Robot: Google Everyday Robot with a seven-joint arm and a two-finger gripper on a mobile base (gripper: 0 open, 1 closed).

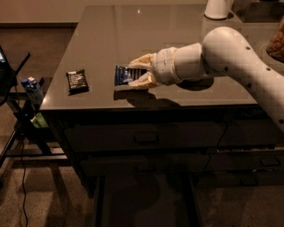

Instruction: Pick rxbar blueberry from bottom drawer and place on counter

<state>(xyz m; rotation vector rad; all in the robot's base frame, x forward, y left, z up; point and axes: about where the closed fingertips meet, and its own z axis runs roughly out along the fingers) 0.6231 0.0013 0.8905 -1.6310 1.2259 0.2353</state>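
Gripper, reaching from the right over the counter, pinches the right end of the one rxbar blueberry between its two fingers. The bar sticks out leftward, low over the counter, still clear of it. Nearest the camera, one bottom drawer stands pulled out; farther, one black bar lies left of the blue one, apart, and one white vessel stands at the far edge.
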